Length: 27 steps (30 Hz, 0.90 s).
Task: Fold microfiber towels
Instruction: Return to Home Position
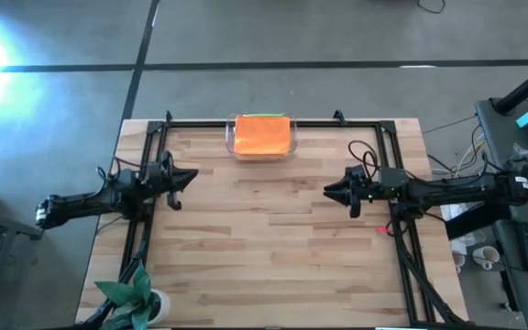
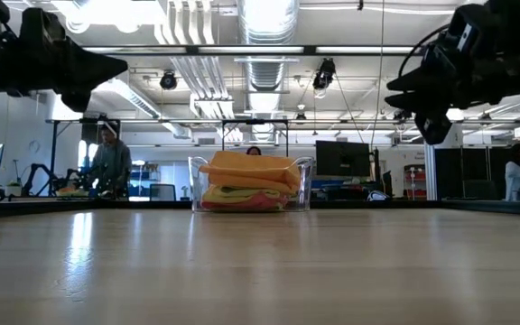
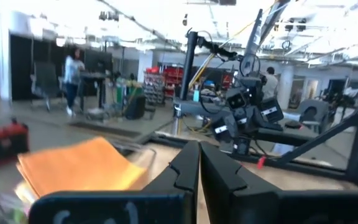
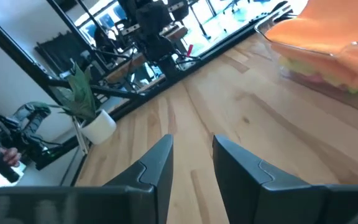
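Left gripper [image 1: 191, 175], clenched on nothing, and right gripper [image 1: 328, 191], fingers parted and empty, hang above the wood-plank table [image 1: 273, 247], tips facing each other. Microfiber towels [image 1: 262, 135], orange on top, sit stacked in a clear tray [image 2: 194, 185] btwn and beyond both, at the far edge. Behind: open workshop w/ ceiling ducts [image 2: 264, 18], a person [image 2: 108, 167] at a bench.

No word, label, brand, number or sign can be read on the table, the arms or in the room beyond. A few pale marks [image 3: 92, 218] stand on the dark housing of the left gripper [image 3: 199, 149] in its own wrist view, but they cannot be made out.
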Each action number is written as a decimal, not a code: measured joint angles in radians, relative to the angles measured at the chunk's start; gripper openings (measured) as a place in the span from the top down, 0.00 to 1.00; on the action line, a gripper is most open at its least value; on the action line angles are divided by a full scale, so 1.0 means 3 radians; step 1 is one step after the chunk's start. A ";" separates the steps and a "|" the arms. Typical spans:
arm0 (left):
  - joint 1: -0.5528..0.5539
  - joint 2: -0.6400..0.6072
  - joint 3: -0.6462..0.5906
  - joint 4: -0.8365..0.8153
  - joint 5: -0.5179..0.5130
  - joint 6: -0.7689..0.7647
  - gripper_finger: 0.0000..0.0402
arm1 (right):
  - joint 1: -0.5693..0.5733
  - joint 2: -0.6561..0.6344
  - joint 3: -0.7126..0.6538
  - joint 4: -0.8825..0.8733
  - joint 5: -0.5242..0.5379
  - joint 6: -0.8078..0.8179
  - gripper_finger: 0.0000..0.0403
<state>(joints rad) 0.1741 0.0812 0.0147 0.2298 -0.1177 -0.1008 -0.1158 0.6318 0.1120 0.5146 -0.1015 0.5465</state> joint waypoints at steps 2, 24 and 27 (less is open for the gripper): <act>0.0000 -0.0058 -0.0001 0.0001 0.0000 0.0160 1.00 | -0.0001 -0.0105 -0.0077 -0.0007 0.0001 0.0018 0.74; 0.0001 -0.0023 -0.0015 -0.0151 0.0000 0.0187 1.00 | -0.0037 -0.1279 -0.0331 -0.0355 0.0347 -0.0310 0.74; 0.0000 -0.0025 -0.0017 -0.0223 0.0000 0.0187 1.00 | -0.0037 -0.1516 -0.0332 -0.0511 0.0347 -0.0345 0.74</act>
<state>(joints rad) 0.1741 0.0738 0.0097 0.1629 -0.1177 -0.0448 -0.1269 0.1770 0.0124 0.3612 0.0026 0.4429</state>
